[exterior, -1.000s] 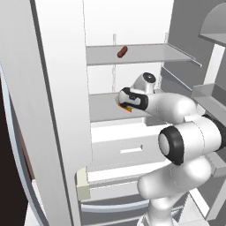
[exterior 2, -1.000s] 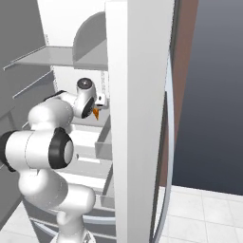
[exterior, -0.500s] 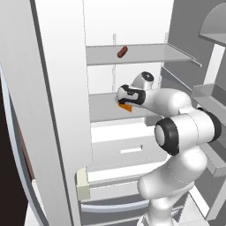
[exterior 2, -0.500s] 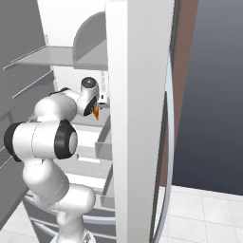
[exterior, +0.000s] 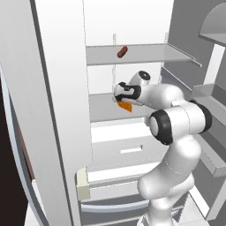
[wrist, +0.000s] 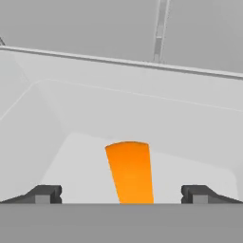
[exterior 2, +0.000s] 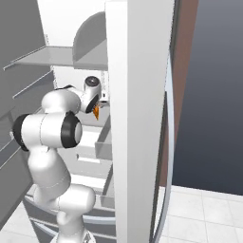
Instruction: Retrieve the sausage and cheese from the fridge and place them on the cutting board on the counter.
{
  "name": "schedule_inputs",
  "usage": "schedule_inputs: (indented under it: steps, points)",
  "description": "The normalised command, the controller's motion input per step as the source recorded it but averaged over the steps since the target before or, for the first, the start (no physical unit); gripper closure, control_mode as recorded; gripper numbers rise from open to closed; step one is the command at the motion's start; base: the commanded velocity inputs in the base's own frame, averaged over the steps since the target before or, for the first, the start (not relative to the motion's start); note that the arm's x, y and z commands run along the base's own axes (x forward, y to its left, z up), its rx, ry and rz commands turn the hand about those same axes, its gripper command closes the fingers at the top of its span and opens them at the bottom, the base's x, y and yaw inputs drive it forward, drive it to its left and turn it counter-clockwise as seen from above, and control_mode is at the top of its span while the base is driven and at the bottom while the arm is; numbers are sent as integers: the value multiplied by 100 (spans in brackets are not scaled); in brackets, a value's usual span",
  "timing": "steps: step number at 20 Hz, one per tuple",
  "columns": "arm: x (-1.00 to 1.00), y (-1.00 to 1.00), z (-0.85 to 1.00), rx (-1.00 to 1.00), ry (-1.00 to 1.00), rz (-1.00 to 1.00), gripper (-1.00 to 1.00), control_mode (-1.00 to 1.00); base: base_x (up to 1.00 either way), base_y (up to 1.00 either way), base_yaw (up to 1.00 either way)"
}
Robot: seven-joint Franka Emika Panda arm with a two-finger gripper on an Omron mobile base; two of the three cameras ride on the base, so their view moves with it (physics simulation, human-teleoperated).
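Your two-finger gripper (wrist: 121, 194) stands spread wide, its dark fingertips (wrist: 45, 193) either side of the bright orange-yellow cheese wedge (wrist: 130, 172) and clear of it, gripping nothing. The cheese lies on the white middle shelf (exterior: 103, 108) of the open grey stainless fridge (exterior: 57, 110), right under the hand. The slim reddish-brown sausage (exterior: 122, 51) rests on the grey shelf above (exterior: 145, 54), well apart from the gripper.
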Motion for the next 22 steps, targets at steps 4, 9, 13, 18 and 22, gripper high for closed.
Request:
schedule_inputs:
  steps: [4, 9, 13, 18, 22]
  points:
    - [21, 0, -14, -1, 6, 2, -100, -100, 0, 0, 0]
    - [11, 0, -28, -4, 8, 0, -100, -100, 0, 0, 0]
    - [2, 0, -24, -2, 8, 0, -100, -100, 0, 0, 0]
    - [0, 0, -23, 0, 5, 0, -100, -100, 0, 0, 0]
    - [-1, 0, -36, -1, 5, 0, -100, -100, 0, 0, 0]
